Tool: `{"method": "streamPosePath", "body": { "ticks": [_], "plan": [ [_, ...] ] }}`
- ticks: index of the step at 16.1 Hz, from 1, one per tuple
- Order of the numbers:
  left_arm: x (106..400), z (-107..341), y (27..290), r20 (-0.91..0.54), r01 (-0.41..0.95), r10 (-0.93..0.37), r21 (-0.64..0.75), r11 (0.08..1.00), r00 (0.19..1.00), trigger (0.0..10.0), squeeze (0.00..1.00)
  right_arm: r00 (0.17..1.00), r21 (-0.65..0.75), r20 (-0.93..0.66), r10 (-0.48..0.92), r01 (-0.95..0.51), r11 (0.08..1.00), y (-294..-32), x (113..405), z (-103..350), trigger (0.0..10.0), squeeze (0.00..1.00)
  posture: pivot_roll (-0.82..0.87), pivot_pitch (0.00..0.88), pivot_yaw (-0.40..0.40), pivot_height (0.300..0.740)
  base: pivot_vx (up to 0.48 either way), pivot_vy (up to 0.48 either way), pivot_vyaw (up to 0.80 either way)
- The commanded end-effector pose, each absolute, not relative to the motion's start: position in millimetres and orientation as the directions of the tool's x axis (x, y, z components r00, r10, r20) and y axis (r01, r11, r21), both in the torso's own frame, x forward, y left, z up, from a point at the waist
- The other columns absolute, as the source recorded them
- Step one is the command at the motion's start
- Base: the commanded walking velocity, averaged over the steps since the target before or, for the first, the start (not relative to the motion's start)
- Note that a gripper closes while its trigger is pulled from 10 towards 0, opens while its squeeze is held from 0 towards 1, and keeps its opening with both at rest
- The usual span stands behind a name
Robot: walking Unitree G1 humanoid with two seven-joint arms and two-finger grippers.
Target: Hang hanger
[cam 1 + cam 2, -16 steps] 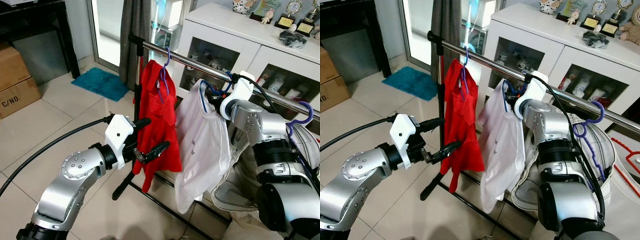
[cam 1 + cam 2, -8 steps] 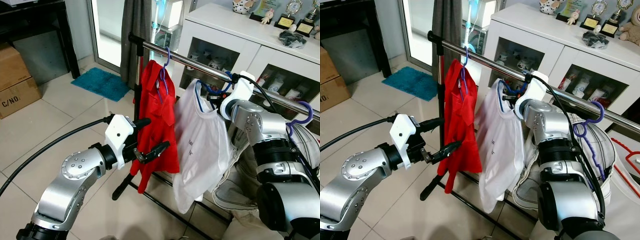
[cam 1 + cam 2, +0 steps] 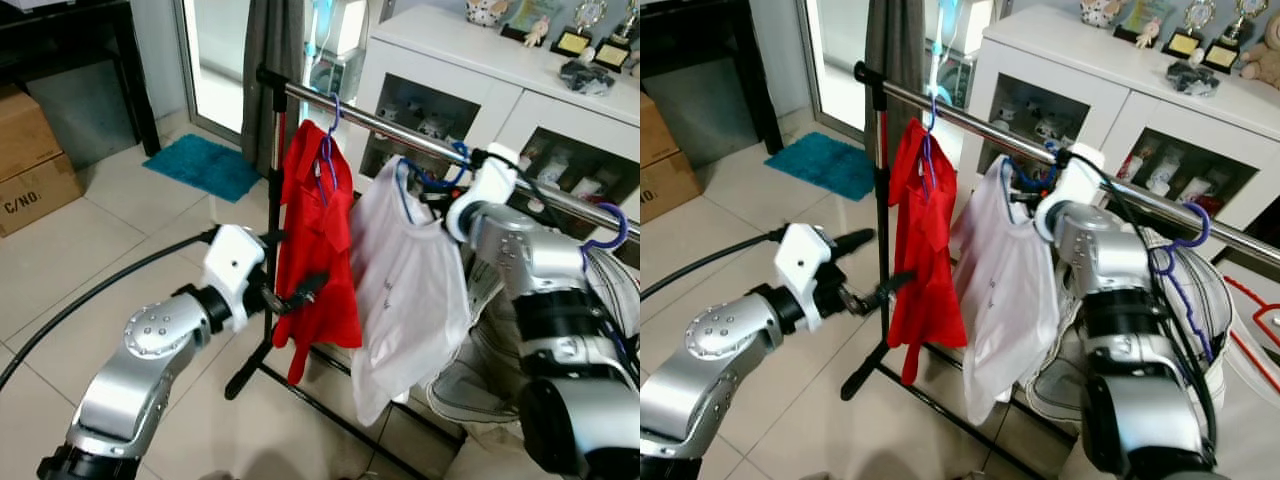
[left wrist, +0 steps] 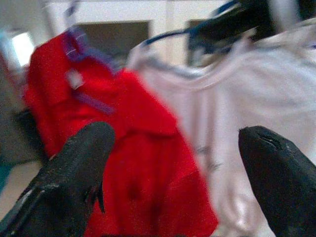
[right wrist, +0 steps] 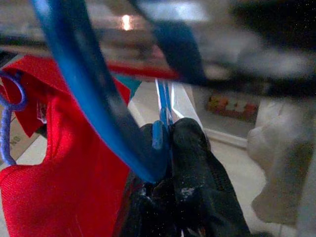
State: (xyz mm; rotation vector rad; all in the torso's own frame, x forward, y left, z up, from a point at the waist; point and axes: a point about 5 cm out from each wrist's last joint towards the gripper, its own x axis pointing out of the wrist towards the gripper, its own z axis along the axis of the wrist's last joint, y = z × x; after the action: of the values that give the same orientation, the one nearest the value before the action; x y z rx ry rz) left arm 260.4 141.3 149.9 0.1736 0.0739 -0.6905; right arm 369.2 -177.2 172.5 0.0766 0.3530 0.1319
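A white shirt (image 3: 405, 270) hangs on a blue hanger (image 5: 94, 94), whose hook (image 3: 452, 160) is up at the chrome rail (image 3: 380, 120). I cannot tell whether the hook rests on the rail. My right gripper (image 3: 435, 200) is shut on the blue hanger just below the rail, black fingers (image 5: 190, 163) pinching its wire. A red shirt (image 3: 318, 240) on a purple hanger (image 3: 327, 150) hangs to the left on the same rail. My left gripper (image 3: 295, 265) stands open beside the red shirt's lower half, its fingers (image 4: 74, 173) spread wide.
The rack's black upright (image 3: 272, 200) stands just behind my left gripper. A white cabinet (image 3: 520, 85) lies behind the rail. Another purple hanger (image 3: 605, 225) hangs at the right end. White laundry (image 3: 470, 385) is heaped below. A blue mat (image 3: 205, 165) and cardboard boxes (image 3: 30, 160) sit to the left.
My right gripper and the white shirt have shifted slightly right along the rail. My left gripper has drawn back a little from the red shirt, which has swung.
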Motion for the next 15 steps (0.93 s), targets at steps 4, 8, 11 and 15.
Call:
{"method": "streamPosePath", "body": {
  "ticks": [4, 8, 11, 15],
  "plan": [
    [263, 144, 138, -0.127, 0.585, -0.572, 0.127, 0.801, 0.810, 10.0, 0.00, 0.949, 0.105, -0.280, 0.146, -0.121, 0.987, -183, 345, 191, 0.0, 0.00, -0.01, 0.000, -0.113, 0.740, 0.000, 0.000, 0.00],
    [271, 139, 136, -0.135, 0.543, -0.527, 0.138, 0.828, 0.839, 10.0, 0.00, 0.921, 0.136, -0.319, 0.222, -0.187, 0.973, -165, 313, 154, 0.0, 0.00, -0.02, 0.000, -0.091, 0.740, 0.000, 0.000, 0.00],
    [269, 136, 135, -0.138, 0.530, -0.514, 0.122, 0.839, 0.846, 10.0, 0.00, 0.913, 0.133, -0.359, 0.195, -0.156, 0.979, -162, 289, 129, 0.0, 0.00, -0.02, 0.000, -0.103, 0.740, 0.000, 0.000, 0.00],
    [265, 132, 138, -0.155, 0.525, -0.507, 0.114, 0.844, 0.848, 10.0, 0.00, 0.912, 0.161, -0.360, 0.197, -0.147, 0.976, -158, 271, 115, 0.0, 0.00, -0.02, 0.000, -0.102, 0.740, 0.000, 0.000, 0.00]
  ]
}}
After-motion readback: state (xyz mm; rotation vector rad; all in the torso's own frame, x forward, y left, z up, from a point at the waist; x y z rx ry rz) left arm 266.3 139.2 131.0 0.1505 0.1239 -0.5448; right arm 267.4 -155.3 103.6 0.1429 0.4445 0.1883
